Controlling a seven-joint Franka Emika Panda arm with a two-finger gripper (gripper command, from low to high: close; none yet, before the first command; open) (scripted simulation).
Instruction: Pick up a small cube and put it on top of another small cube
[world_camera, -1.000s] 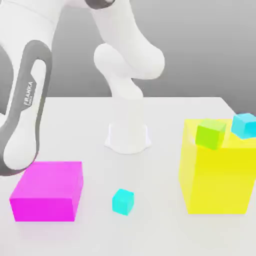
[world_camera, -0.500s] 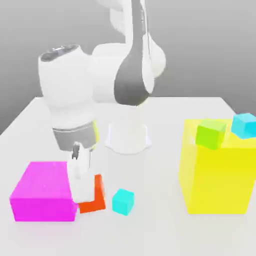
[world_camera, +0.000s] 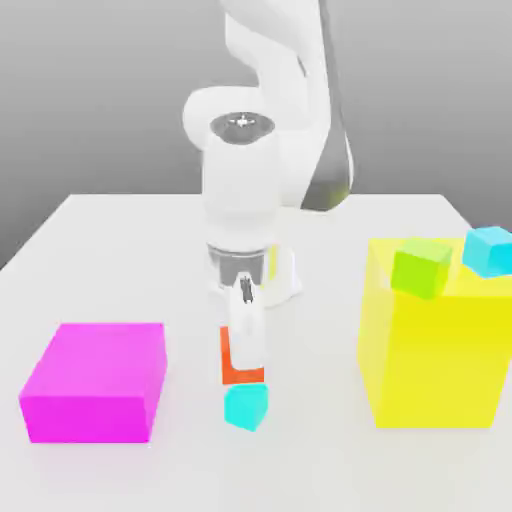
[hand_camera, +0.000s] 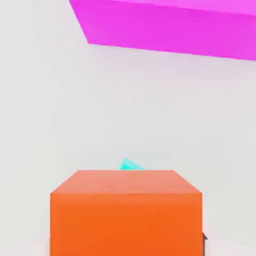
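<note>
Our gripper (world_camera: 244, 352) sits in the middle of the exterior view, pointing straight down. Its fingers are squeezed shut on the orange-red cube (world_camera: 233, 366), so we have that cube in our grip. In the hand view the orange-red cube (hand_camera: 126, 212) fills the low middle of the frame, right under the hand.

Just below it is the turquoise cube (world_camera: 246, 405), resting on the white table (world_camera: 120, 230) in the lower middle of the exterior view. The orange-red cube looks right on top of it, or nearly so; we cannot tell if the two are touching. In the hand view only a tiny tip of the turquoise cube (hand_camera: 129, 164) peeks out past the orange-red one.

So we think the pick-up is done and the carry is about done too. What is left is to set the cube down square, let go, and lift away.

Farther out, the magenta block (world_camera: 95, 380) lies at the lower left. The big yellow block (world_camera: 435, 350) stands at the right, with a lime-green cube (world_camera: 421, 268) and a sky-blue cube (world_camera: 488, 250) on its top. We see no boxes or bowls here, so nothing is inside anything.
</note>
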